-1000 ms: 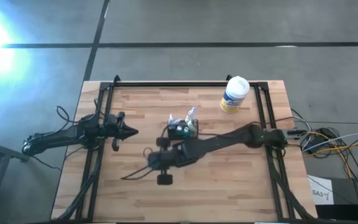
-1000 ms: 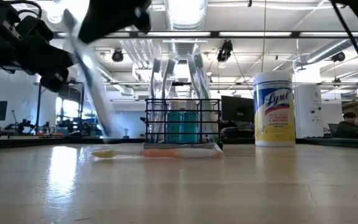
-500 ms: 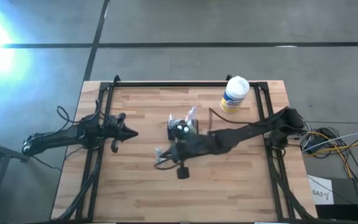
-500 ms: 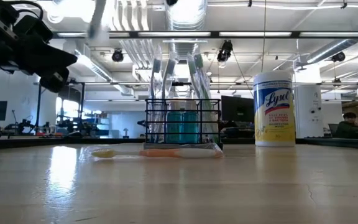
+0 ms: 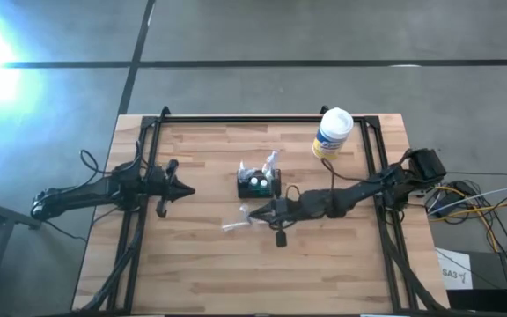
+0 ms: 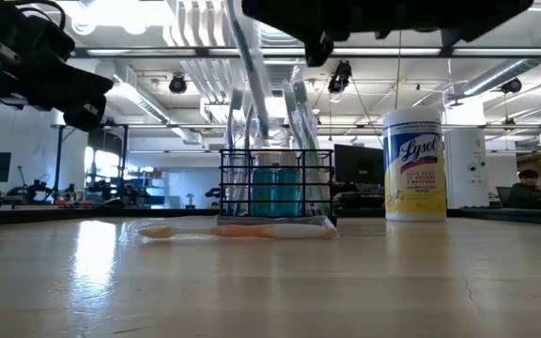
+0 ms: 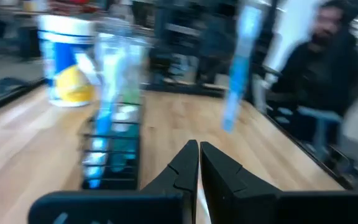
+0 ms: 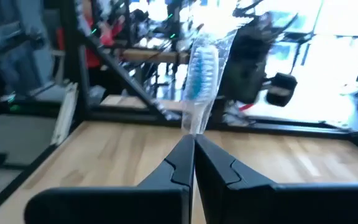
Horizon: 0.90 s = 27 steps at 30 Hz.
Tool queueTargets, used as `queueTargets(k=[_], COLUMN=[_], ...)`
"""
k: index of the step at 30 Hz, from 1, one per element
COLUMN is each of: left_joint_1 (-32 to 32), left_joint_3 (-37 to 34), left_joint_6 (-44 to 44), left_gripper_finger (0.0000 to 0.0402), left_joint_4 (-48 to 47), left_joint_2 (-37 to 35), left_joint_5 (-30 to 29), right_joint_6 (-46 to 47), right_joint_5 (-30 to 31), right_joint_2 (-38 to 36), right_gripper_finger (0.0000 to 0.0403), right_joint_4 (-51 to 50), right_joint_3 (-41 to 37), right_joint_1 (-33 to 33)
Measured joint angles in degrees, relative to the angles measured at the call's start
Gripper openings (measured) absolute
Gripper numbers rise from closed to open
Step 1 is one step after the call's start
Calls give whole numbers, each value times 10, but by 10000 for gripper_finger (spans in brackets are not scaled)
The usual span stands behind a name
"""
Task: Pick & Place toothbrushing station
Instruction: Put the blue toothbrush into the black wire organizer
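While wire-mesh caddy [image 5: 260, 184] stands, right tool [image 5: 252, 214] pinches toothbrush [image 8: 201, 81].

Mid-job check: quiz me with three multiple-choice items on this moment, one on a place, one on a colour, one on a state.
1. Where is the wipes tub?
A. far right corner of the table
B. inside the caddy
C. under the left gripper

2. What colour are the bristles of the wrapped toothbrush in the right gripper?
A. red
B. blue
C. black

3. How is the left gripper?
A. shut on the caddy
B. wide open
C. shut, empty

Key: 1 A, the high view shows it apart from the caddy; 2 B, the right wrist view shows blue; 3 C, its fingers meet with nothing between.
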Motion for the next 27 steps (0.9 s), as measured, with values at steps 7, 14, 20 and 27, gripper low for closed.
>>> queueTargets(k=[7,14,20,27], left_joint_1=[-9,-13,-29,-41], left_joint_3=[0,0,0,0], left_joint_6=[17,1,-19,-20], left_gripper_finger=[21,36,118,234], left_joint_4=[62,141,191,244], left_joint_2=[37,91,121,130], left_joint_5=[42,38,39,23], right_joint_6=[-5,-6,-22,-39], right_joint_5=[2,-7,-33,-35], right_joint_2=[18,50,83,126], right_gripper_finger=[8,8,8,8], right_joint_4=[51,52,49,-48], right_joint_3=[-18,22,91,193], right_joint_1=[-22,-43,-54,-74])
